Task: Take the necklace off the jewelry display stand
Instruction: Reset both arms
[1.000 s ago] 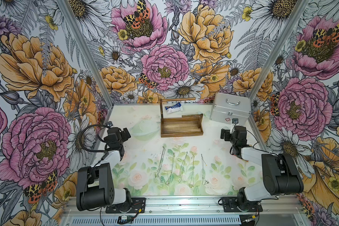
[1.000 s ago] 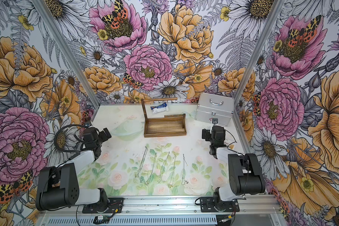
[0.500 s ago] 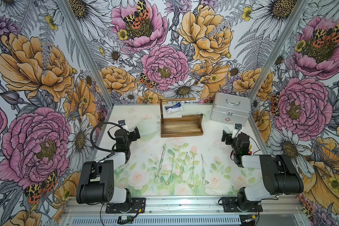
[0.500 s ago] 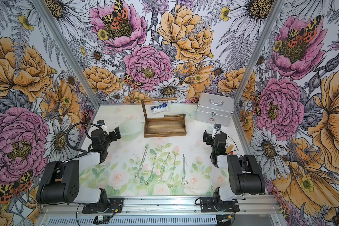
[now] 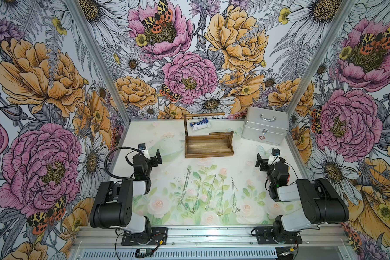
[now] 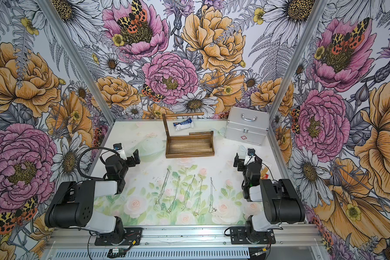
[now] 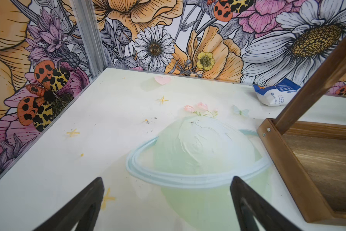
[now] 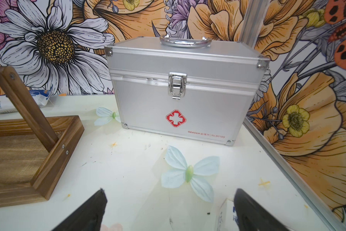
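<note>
Currently: the removal appears complete; judged from the layout, nothing is left hanging.
Jewelry display stand (image 5: 208, 147): stands close to the rear edge of the bench (image 5: 158, 139), about midway along it, upright and untouched by either arm.
Top rod (image 5: 204, 114): bare in both top views; no chain is draped over it.
Upright post (image 7: 316, 84): bare in the left wrist view, with nothing looped round it.
Tray base (image 8: 18, 156): shows only wood grain; a chain this fine could escape notice, but none is visible.
Necklaces (image 5: 185, 186): five thin silver chains lie flat on the bench in a row, side by side and apart from each other, in the front half, well clear of the stand.
Left gripper (image 7: 167, 180): jaws spread wide and empty, low over the bench toward the left edge, pointing at the printed planet beside the stand's corner.
Right gripper (image 8: 169, 192): jaws spread wide and empty, near the right edge, facing the first-aid case (image 5: 265, 128).
First-aid case: sits latched in the rear right corner, not part of the task.
Packet (image 5: 199, 125): blue and white, lies behind the stand by the rear edge.
Done: every visible chain is off the rod and on the bench.
Left: apparently nothing; both arms reach forward over the bench with their grippers open and empty.
</note>
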`<act>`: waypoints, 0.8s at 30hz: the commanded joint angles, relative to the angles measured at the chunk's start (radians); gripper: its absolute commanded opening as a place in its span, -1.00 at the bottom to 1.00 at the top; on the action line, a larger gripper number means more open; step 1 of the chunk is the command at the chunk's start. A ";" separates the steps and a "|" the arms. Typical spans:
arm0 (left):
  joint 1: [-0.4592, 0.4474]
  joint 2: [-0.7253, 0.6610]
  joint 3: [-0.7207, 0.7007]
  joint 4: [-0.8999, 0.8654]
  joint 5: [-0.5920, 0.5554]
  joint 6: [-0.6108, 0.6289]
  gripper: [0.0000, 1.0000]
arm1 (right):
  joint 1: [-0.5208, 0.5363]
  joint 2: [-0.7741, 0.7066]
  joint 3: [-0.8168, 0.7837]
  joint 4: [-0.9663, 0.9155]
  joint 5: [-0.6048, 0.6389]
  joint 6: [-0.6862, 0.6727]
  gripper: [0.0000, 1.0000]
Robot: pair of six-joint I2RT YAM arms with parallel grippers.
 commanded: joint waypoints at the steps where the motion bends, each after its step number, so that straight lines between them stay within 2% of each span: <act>1: -0.033 0.050 -0.033 0.199 0.025 0.055 0.97 | 0.011 0.014 0.007 0.082 0.012 -0.008 1.00; 7: -0.035 0.047 0.021 0.090 -0.018 0.045 0.97 | 0.025 0.018 0.183 -0.247 0.055 -0.004 1.00; 10: 0.000 0.047 0.024 0.085 0.029 0.015 0.97 | 0.008 0.021 0.185 -0.249 0.048 0.013 1.00; 24: -0.017 0.045 0.023 0.084 -0.006 0.025 0.97 | 0.009 0.019 0.182 -0.250 0.048 0.013 1.00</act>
